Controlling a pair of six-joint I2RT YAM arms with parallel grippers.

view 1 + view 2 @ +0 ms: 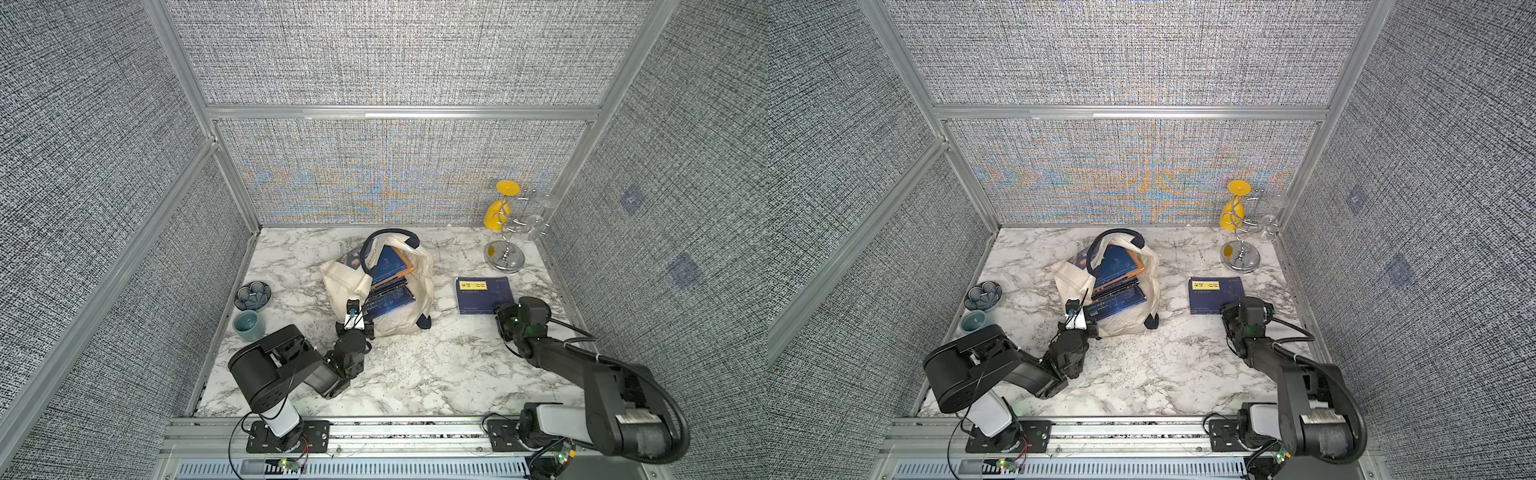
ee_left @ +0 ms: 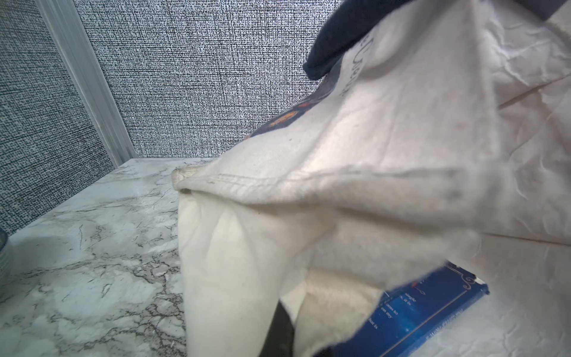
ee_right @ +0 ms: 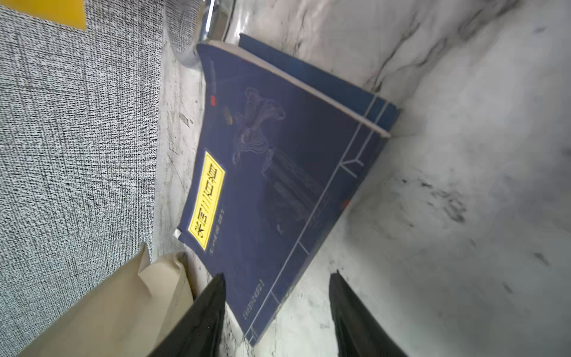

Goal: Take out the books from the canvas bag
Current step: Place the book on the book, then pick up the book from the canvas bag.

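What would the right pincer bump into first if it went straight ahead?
Most likely the dark blue book with the yellow label, lying on the table just ahead of the open right pincer. How low the pincer points is unclear.

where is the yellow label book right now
In a top view the book lies flat on the table, right of the canvas bag, just beyond the right pincer.
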